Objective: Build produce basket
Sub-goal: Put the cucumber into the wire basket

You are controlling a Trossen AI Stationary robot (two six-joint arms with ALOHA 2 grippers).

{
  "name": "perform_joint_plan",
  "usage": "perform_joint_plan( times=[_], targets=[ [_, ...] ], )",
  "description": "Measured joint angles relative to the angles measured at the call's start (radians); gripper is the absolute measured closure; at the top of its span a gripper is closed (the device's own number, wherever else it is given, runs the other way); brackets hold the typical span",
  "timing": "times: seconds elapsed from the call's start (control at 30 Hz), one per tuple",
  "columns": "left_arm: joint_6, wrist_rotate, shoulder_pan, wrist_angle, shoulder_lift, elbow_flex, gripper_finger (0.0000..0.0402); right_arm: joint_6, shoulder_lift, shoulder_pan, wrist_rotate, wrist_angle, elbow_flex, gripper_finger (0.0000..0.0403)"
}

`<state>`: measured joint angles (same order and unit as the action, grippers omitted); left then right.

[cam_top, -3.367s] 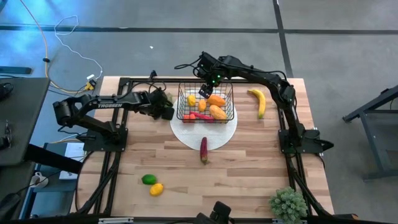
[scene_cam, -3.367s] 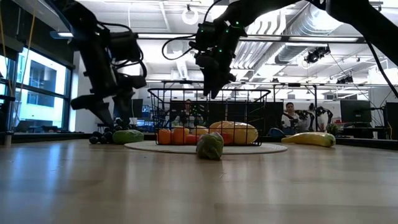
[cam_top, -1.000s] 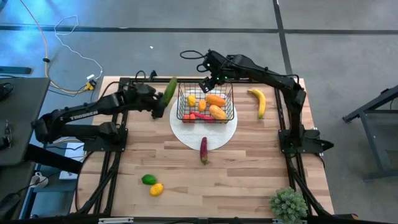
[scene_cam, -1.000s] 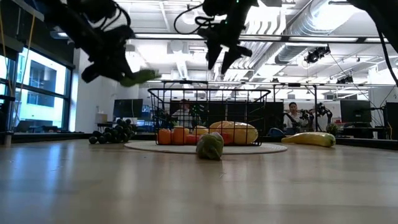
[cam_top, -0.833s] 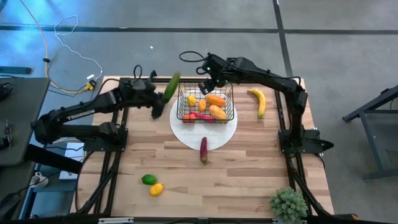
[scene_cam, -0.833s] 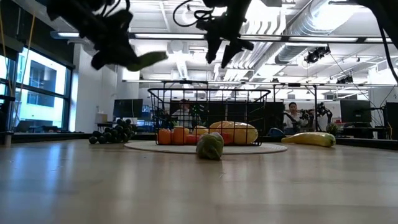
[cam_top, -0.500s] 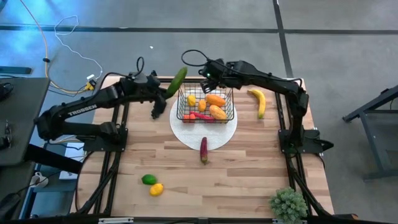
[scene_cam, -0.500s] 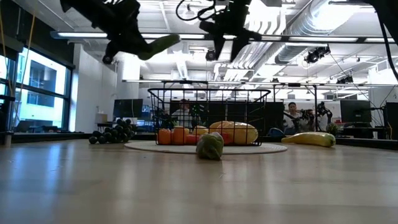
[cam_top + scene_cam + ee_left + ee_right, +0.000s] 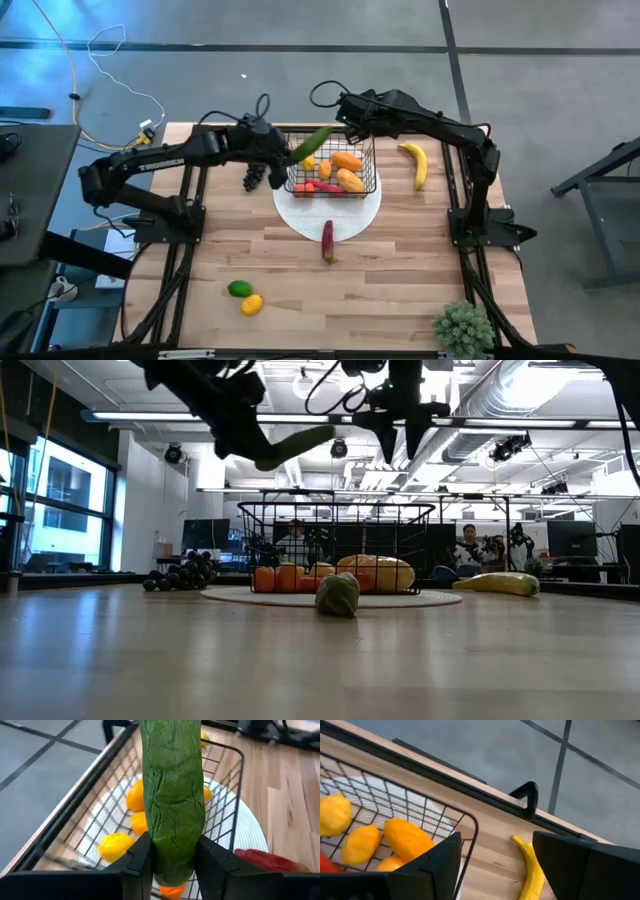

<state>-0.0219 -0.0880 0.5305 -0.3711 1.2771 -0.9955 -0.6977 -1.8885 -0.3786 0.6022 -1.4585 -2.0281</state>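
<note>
left tool (image 9: pixel 172 865) clamped on green cucumber (image 9: pixel 311 142) above basket (image 9: pixel 371 168); right tool (image 9: pixel 495 865) open, empty

Surface: light wooden table (image 9: pixel 400 290) on a black frame | Mat: flat white round disc (image 9: pixel 345 218) lay on the table near its far edge | Decor: bushy green plant (image 9: pixel 463 328) stood at the near right corner | Floor: yellow cable (image 9: pixel 62 50) and white cable (image 9: pixel 105 42) lay beyond the far left corner

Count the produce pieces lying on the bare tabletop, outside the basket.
5: banana right of the basket, grapes left of it, red-purple piece in front, green piece and lemon front-left.
</note>
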Motion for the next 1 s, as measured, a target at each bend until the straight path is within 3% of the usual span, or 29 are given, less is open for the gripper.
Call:
perform_joint_plan(
  times=[0.67, 1.0],
  targets=[
    [-0.131, 0.021, -0.089, 0.010, 0.284, -0.043, 0.0300, 0.078, 0.000, -0.027, -0.004, -0.005, 0.000, 0.0176],
    [-0.150, 0.029, -0.095, 0.005, 0.308, -0.043, 0.0237, 0.078, 0.000, -0.027, -0.009, -0.023, 0.000, 0.0176]
  ],
)
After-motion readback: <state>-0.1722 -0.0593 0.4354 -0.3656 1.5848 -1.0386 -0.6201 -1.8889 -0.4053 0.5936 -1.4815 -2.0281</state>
